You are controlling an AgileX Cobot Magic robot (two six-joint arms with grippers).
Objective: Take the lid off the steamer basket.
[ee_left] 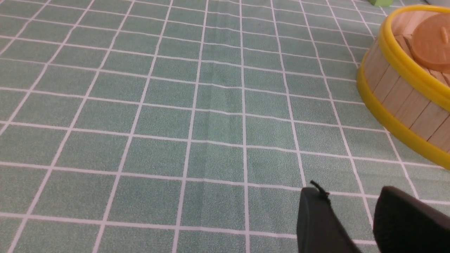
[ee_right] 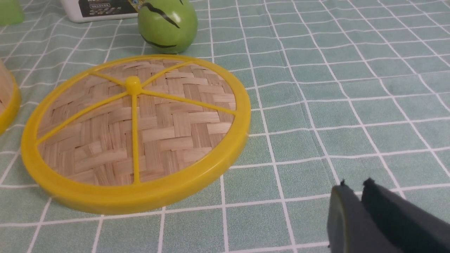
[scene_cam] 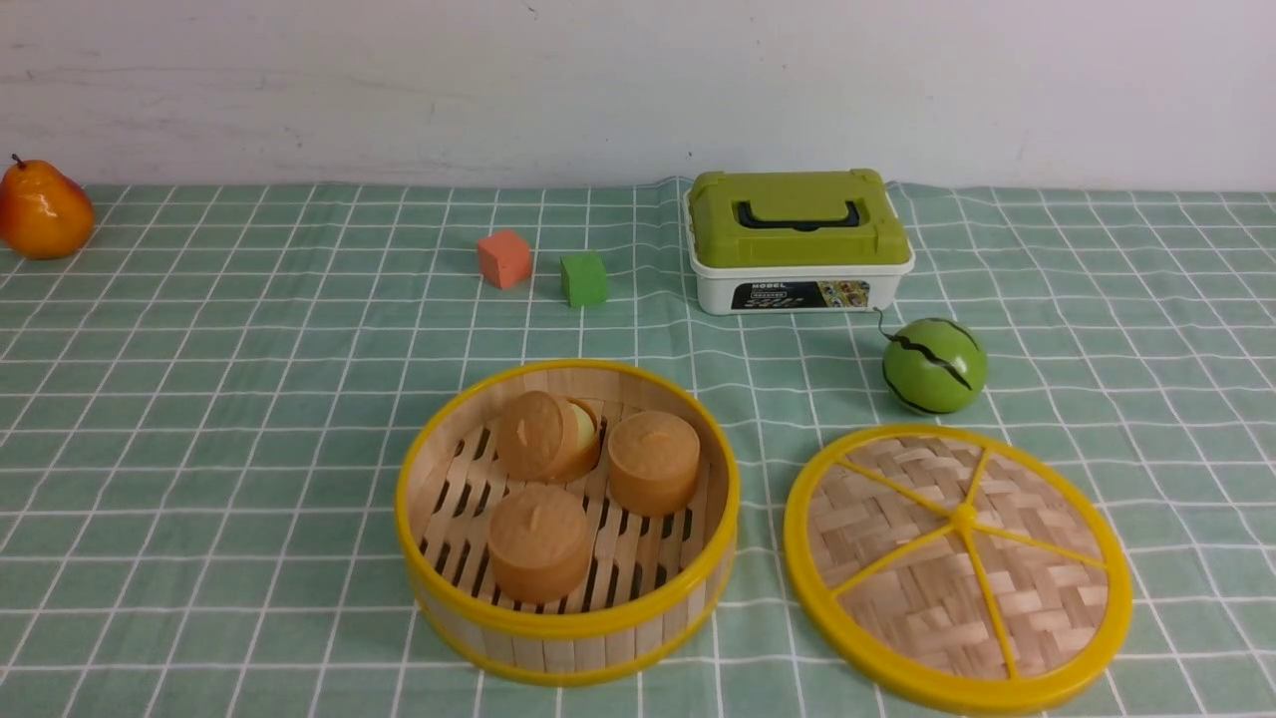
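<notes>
The steamer basket stands uncovered at the front centre of the checked cloth, with three tan round cakes on its slatted floor. The lid lies flat on the cloth to its right, apart from it. Neither arm shows in the front view. In the right wrist view my right gripper hovers over bare cloth beside the lid, its fingers almost together with nothing between them. My left gripper is open and empty over the cloth, a short way from the basket's wall.
A white box with a green lid stands at the back. A green watermelon toy sits just behind the lid. An orange cube and a green cube lie behind the basket. A pear sits far back left.
</notes>
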